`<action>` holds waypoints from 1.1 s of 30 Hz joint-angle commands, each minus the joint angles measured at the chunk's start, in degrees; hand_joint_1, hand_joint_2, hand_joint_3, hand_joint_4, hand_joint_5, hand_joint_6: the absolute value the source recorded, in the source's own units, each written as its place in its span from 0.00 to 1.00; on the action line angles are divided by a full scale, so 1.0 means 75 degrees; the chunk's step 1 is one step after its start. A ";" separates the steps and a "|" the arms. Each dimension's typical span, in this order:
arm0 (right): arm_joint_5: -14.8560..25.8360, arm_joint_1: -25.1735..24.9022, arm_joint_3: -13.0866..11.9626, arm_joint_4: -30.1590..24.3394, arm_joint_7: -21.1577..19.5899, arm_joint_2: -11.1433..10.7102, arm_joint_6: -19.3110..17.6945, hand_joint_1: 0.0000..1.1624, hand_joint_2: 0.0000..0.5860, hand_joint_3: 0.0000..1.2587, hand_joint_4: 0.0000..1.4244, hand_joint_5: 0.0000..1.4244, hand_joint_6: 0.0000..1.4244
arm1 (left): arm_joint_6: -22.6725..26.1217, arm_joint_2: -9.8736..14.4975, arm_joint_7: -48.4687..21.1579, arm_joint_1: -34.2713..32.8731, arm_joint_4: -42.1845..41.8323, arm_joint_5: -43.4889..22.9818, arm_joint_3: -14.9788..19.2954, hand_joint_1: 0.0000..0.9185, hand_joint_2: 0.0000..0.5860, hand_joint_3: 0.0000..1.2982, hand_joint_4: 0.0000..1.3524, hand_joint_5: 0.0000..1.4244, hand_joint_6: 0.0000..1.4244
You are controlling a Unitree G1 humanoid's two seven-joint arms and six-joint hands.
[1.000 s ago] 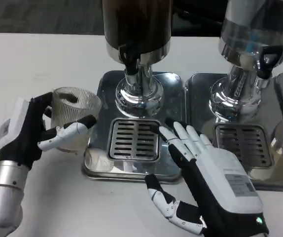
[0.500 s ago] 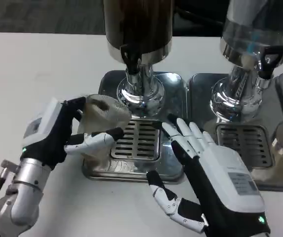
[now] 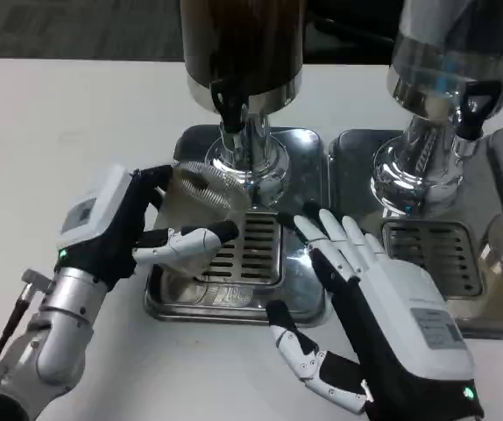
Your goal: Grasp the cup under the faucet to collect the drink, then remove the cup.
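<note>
Your left hand (image 3: pixel 116 232) holds the clear ribbed plastic cup (image 3: pixel 201 195) over the left edge of the slotted steel drip tray (image 3: pixel 234 298), just left of the dark drink dispenser's faucet (image 3: pixel 232 110). Your right hand (image 3: pixel 383 307) hovers between the 2 trays above the white bench (image 3: pixel 67 132).
</note>
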 commanded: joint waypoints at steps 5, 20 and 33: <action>0.0018 -0.0066 0.0011 0.0035 -0.0169 0.0021 -0.0110 0.43 0.82 0.10 0.02 0.00 0.01 | 0.0167 -0.0186 0.0201 -0.0338 0.0074 0.0069 -0.0092 0.43 0.03 0.54 0.59 0.71 0.90; 0.0013 -0.0153 0.0020 0.0059 -0.0275 0.0083 -0.0089 0.43 0.82 0.10 0.03 0.00 0.02 | 0.0354 -0.0454 0.0101 -0.0605 0.0172 0.0016 -0.0145 0.43 0.03 0.53 0.59 0.71 0.90; 0.0027 -0.0157 -0.0005 0.0015 -0.0234 0.0082 -0.0046 0.43 0.82 0.10 0.03 0.00 0.02 | 0.0600 -0.0673 -0.0073 -0.0731 0.0306 0.0019 -0.0237 0.43 0.04 0.53 0.59 0.71 0.90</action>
